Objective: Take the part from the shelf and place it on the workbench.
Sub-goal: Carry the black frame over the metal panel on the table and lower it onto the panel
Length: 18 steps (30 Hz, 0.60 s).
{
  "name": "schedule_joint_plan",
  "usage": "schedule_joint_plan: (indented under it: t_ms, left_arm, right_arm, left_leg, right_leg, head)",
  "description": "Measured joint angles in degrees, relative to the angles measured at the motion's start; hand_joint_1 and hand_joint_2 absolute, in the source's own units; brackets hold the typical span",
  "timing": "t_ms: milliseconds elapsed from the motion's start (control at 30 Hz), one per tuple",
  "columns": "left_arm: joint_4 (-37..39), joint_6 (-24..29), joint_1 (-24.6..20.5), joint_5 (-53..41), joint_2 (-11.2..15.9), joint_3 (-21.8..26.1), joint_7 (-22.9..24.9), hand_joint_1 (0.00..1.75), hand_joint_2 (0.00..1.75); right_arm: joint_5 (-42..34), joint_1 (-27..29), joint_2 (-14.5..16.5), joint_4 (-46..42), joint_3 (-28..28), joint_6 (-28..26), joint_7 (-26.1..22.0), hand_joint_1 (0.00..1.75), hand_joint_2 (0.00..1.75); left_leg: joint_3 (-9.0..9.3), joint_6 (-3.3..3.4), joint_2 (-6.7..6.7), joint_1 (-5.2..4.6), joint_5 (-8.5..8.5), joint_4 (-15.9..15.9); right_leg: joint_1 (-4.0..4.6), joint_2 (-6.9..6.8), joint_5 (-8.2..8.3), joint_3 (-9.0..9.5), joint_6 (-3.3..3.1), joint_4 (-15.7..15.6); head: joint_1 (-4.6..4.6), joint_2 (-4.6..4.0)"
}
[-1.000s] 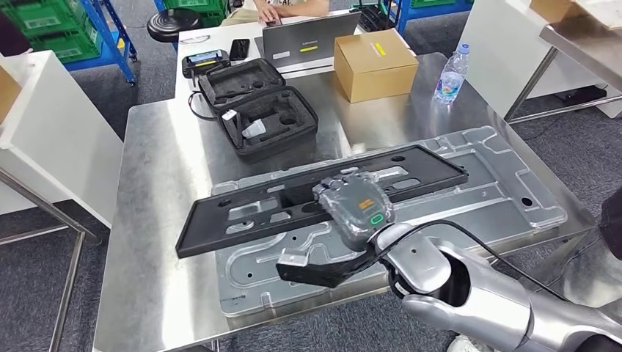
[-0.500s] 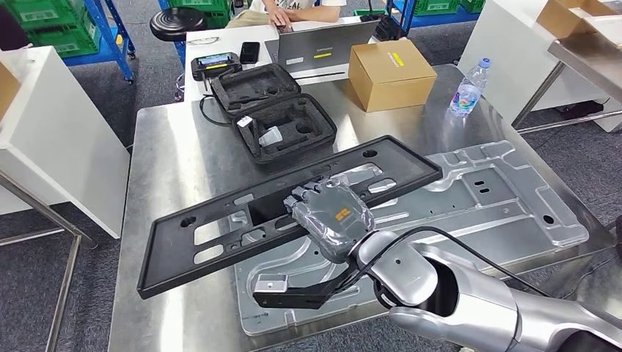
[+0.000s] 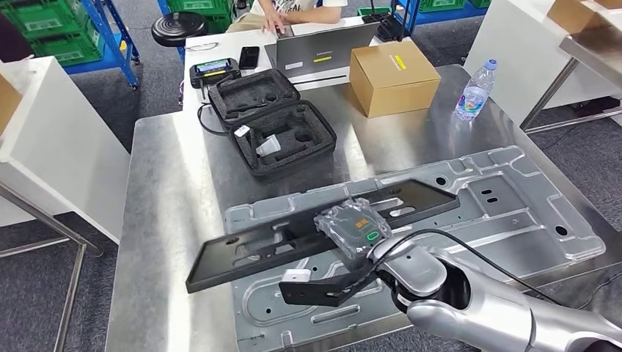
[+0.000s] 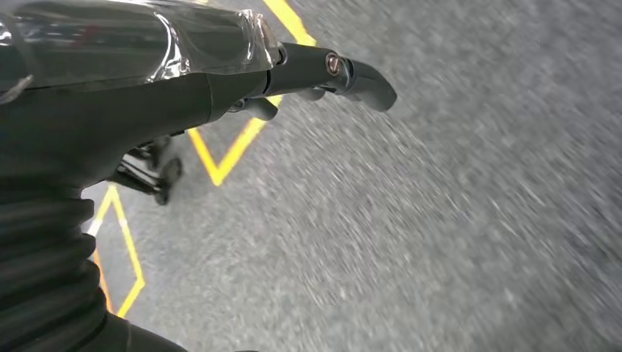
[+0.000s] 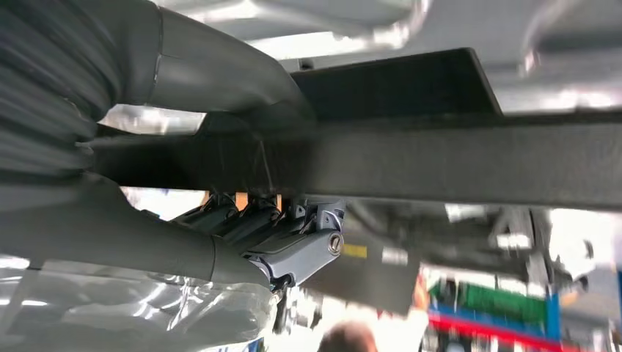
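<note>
The part is a long black plastic frame (image 3: pixel 246 248). My right hand (image 3: pixel 353 229) grips it near its middle, and it slants low across the silver metal panel (image 3: pixel 513 213) on the steel workbench (image 3: pixel 158 220). Its left end reaches past the panel's edge. In the right wrist view the thumb and the dark fingers (image 5: pixel 293 249) close around the frame's black bar (image 5: pixel 455 161). My left hand (image 4: pixel 147 81) hangs over grey floor with yellow lines and holds nothing, its fingers stretched out.
At the back of the bench are an open black foam case (image 3: pixel 275 125), a cardboard box (image 3: pixel 394 77) and a water bottle (image 3: pixel 473 95). A person (image 3: pixel 290 9) types on a laptop (image 3: pixel 319 48) behind. A white cabinet (image 3: pixel 51 147) stands at the left.
The head view has shifted a little. My right hand swung the black frame out to the left, then brought it back right and lower, closer to the metal panel.
</note>
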Motion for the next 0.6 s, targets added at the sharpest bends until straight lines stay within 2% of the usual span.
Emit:
schedule_joint_plan:
  t_ms: [33, 67, 100, 133, 167, 200, 233, 333, 367, 400, 433, 500, 533, 567, 600]
  left_arm:
    - [0.0, 0.0, 0.0, 0.1, 0.0, 0.2, -0.8, 0.00, 1.75]
    - [0.0, 0.0, 0.1, 0.1, 0.0, 0.4, -1.6, 0.00, 1.75]
    - [0.0, 0.0, 0.1, 0.1, 0.1, 0.5, -2.4, 0.00, 1.75]
    - [0.0, 0.0, 0.1, 0.1, 0.1, 0.7, -3.0, 0.00, 1.75]
    - [0.0, 0.0, 0.0, 0.1, 0.2, 0.8, -3.5, 0.00, 1.75]
    - [0.0, 0.0, 0.0, 0.1, 0.2, 0.9, -3.8, 0.00, 1.75]
    - [0.0, 0.0, 0.0, 0.0, 0.2, 1.0, -4.0, 0.00, 1.75]
    - [0.0, 0.2, 0.0, -0.1, 0.2, 1.2, -4.2, 0.00, 1.75]
    - [0.0, 0.3, 0.0, -0.1, 0.2, 1.3, -4.2, 0.00, 1.75]
    - [0.0, 0.5, -0.1, -0.2, 0.3, 1.4, -4.3, 0.00, 1.75]
    - [0.0, 0.6, -0.1, -0.2, 0.3, 1.6, -4.4, 0.00, 1.75]
    - [0.0, 1.2, -0.1, -0.2, 0.3, 1.9, -4.6, 0.00, 0.87]
    - [0.0, 1.5, -0.1, -0.1, 0.3, 2.1, -4.7, 0.00, 0.44]
    - [0.0, 1.9, -0.1, -0.1, 0.2, 2.3, -4.7, 0.00, 0.00]
    - [0.0, 2.3, -0.1, 0.0, 0.2, 2.6, -4.5, 0.00, 0.00]
  right_arm:
    - [-0.7, 0.5, -0.5, 0.2, -0.1, -0.2, 0.0, 1.75, 1.75]
    - [-1.3, 1.0, -1.1, 0.5, -0.3, -0.3, 0.1, 1.75, 1.75]
    - [-1.8, 1.4, -1.6, 0.8, -0.5, -0.5, 0.1, 1.75, 1.75]
    - [-2.2, 1.7, -2.2, 1.0, -0.7, -0.6, 0.2, 1.75, 1.75]
    - [-2.4, 2.0, -2.7, 1.2, -0.9, -0.8, 0.2, 1.75, 1.75]
    - [-2.4, 2.1, -3.2, 1.4, -1.2, -0.8, 0.2, 1.75, 1.75]
    - [-2.2, 2.4, -3.6, 1.6, -1.5, -0.8, 0.2, 1.31, 1.31]
    - [-1.4, 3.3, -4.6, 2.2, -2.4, 0.2, 0.2, 0.00, 0.00]
    - [-1.2, 3.6, -5.0, 2.3, -2.7, 0.6, 0.2, 0.00, 0.00]
    - [-1.1, 3.9, -5.3, 2.5, -3.2, 0.9, 0.2, 0.00, 0.00]
    - [-0.9, 4.3, -5.7, 2.7, -3.6, 1.1, 0.2, 0.00, 0.00]
    - [-0.7, 5.5, -6.3, 3.0, -4.4, 1.4, 0.2, 0.00, 0.00]
    - [-0.6, 6.1, -6.6, 3.1, -4.7, 1.6, 0.2, 0.00, 0.00]
    - [-0.5, 6.7, -6.8, 3.2, -5.1, 1.7, 0.2, 0.00, 0.00]
    - [-0.4, 7.1, -7.0, 3.3, -5.5, 1.7, 0.2, 0.00, 0.00]
  left_leg:
    - [-1.20, -0.34, 0.03, 0.31, 0.09, 1.7]
    - [-1.22, -0.68, 0.07, 0.62, 1.35, 0.9]
    - [-0.06, -0.97, 0.12, 0.90, 3.54, -2.3]
    - [1.88, -1.21, 0.18, 1.14, 5.97, -6.9]
    - [3.75, -1.28, 0.16, 1.18, 7.74, -11.1]
    - [5.02, -1.10, 0.12, 1.14, 8.76, -14.0]
    - [5.62, -0.75, 0.05, 1.00, 9.03, -15.5]
    - [5.98, 0.72, -0.08, 0.67, 9.04, -15.7]
    - [6.21, 1.17, -0.09, 0.70, 9.15, -15.9]
    - [6.44, 1.57, -0.08, 0.76, 9.27, -16.0]
    - [6.53, 1.83, -0.07, 0.75, 9.28, -16.0]
    - [6.58, 2.16, -0.04, 0.62, 9.18, -16.0]
    - [6.62, 2.23, -0.03, 0.55, 9.11, -16.0]
    - [6.72, 2.28, -0.04, 0.52, 9.03, -15.9]
    - [6.86, 2.26, -0.05, 0.48, 8.92, -15.9]
  right_leg:
    - [-0.11, 0.03, -0.11, 0.07, 0.11, 0.0]
    - [-0.24, 0.06, -0.23, 0.21, 0.29, 0.0]
    - [-0.38, 0.09, -0.38, 0.41, 0.52, 0.1]
    - [-0.48, 0.12, -0.56, 0.64, 0.83, 0.1]
    - [-0.47, 0.15, -0.77, 0.80, 1.18, 0.2]
    - [-0.43, 0.18, -0.90, 0.88, 1.55, 0.3]
    - [-0.36, 0.21, -0.98, 0.91, 1.92, 0.3]
    - [-0.53, 0.24, -1.25, 1.08, 2.98, 0.4]
    - [-0.65, 0.23, -2.04, 0.72, 3.23, 1.5]
    - [-0.73, 0.22, -3.45, -0.27, 3.42, 3.9]
    - [-0.77, 0.20, -5.38, -1.97, 3.52, 7.7]
    - [-0.74, 0.20, -8.88, -6.16, 3.68, 16.2]
    - [-0.75, 0.19, -9.39, -7.44, 3.74, 18.5]
    - [-0.79, 0.19, -8.68, -7.49, 3.74, 18.3]
    - [-0.83, 0.19, -6.98, -6.27, 3.70, 15.6]
  head:
    - [-0.01, -0.01]
    - [-0.01, 0.00]
    - [-0.01, -0.01]
    - [-0.01, -0.01]
    - [-0.04, -0.01]
    - [-0.01, -0.01]
    - [0.03, -0.01]
    - [0.14, -0.01]
    - [0.16, -0.01]
    - [0.21, -0.01]
    - [0.25, -0.01]
    - [0.29, -0.01]
    - [0.30, 0.00]
    - [0.31, 0.00]
    - [0.33, 0.01]
